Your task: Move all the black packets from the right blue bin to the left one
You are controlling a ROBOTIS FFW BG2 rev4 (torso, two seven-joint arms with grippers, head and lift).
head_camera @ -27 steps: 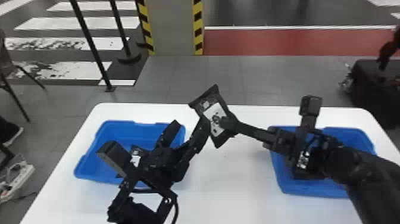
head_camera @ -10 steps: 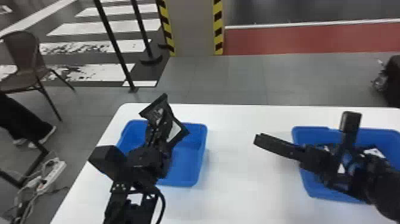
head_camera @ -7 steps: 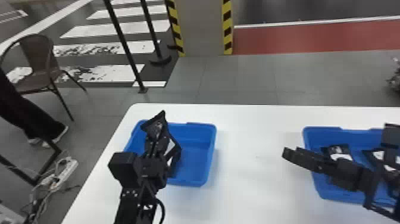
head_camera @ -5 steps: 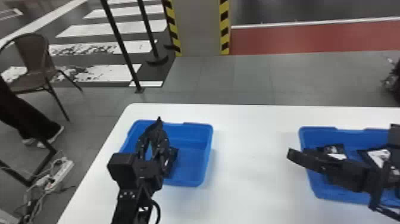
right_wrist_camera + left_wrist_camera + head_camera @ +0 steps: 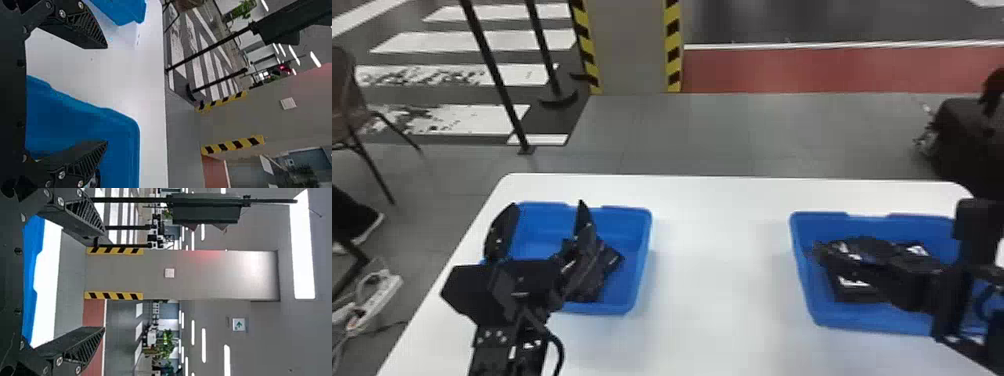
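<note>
In the head view my left gripper (image 5: 546, 205) stands open over the left blue bin (image 5: 637, 250), its two fingers wide apart. Black packets (image 5: 604, 265) lie in that bin, partly behind the gripper's right finger. The left wrist view has nothing between the fingers of the left gripper (image 5: 104, 286). Over the right blue bin (image 5: 804, 280) is my right gripper (image 5: 912, 282), covering part of the black packets with white labels (image 5: 854, 295) inside. In the right wrist view the right gripper (image 5: 106, 94) is open and empty, a packet (image 5: 94, 180) partly hidden behind one finger.
Both bins stand on a white table (image 5: 712, 280) with a wide gap between them. Beyond the far edge are a striped pillar (image 5: 632, 45) and black posts (image 5: 497, 80). A chair (image 5: 349, 105) and a power strip (image 5: 377, 300) are off to the left.
From between the bins, where both grippers were at a packet, the left gripper has moved over the left bin, opened and let the packet go. The right gripper has gone back over the right bin.
</note>
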